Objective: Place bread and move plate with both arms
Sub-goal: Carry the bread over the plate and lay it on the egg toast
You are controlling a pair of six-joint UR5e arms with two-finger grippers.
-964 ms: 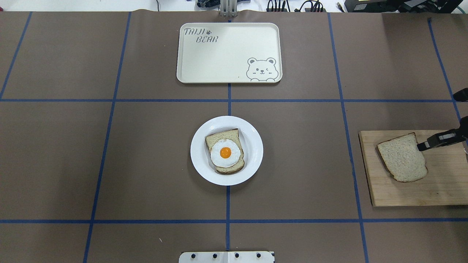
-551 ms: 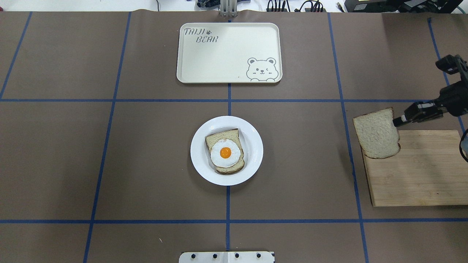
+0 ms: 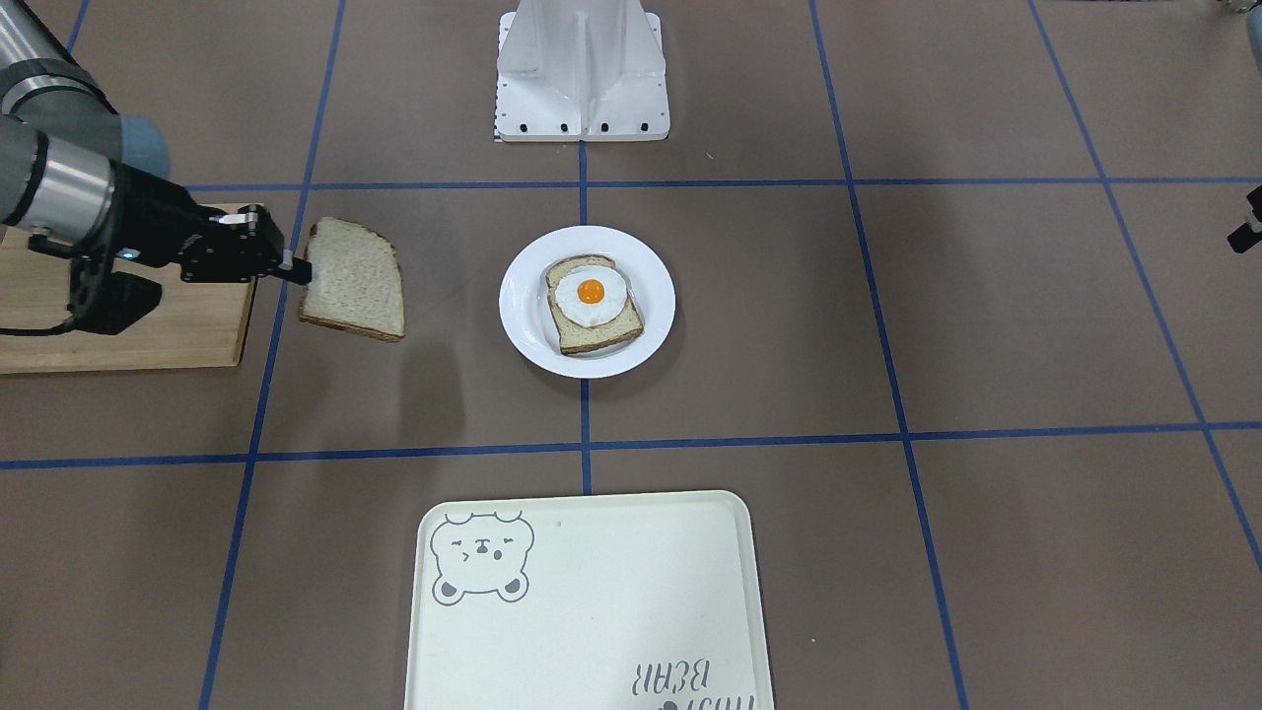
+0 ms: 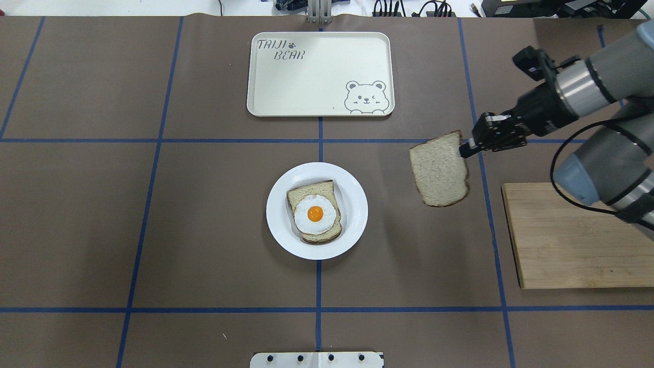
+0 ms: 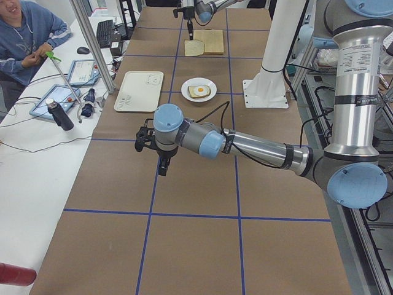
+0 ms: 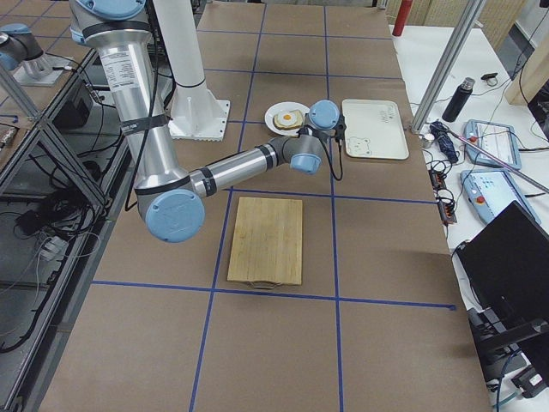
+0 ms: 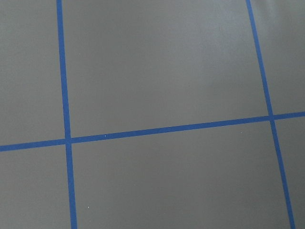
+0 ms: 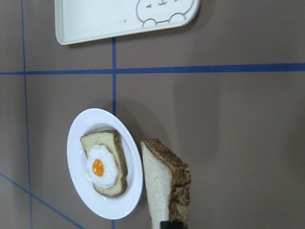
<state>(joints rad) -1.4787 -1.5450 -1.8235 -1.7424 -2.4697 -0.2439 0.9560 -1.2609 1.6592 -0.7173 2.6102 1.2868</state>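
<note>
Now right hand clamped on bread corner; slice aloft near plate, long axis toward robot, rounded end nearest.

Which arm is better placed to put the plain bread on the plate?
The right one: the right gripper holds the bread in the air near the plate, while the left gripper hangs far off.

left pincer clear enough in the left side view to read its jaws as open, tray cropped at the front view's lower edge, wooden board cropped at overhead's right
</note>
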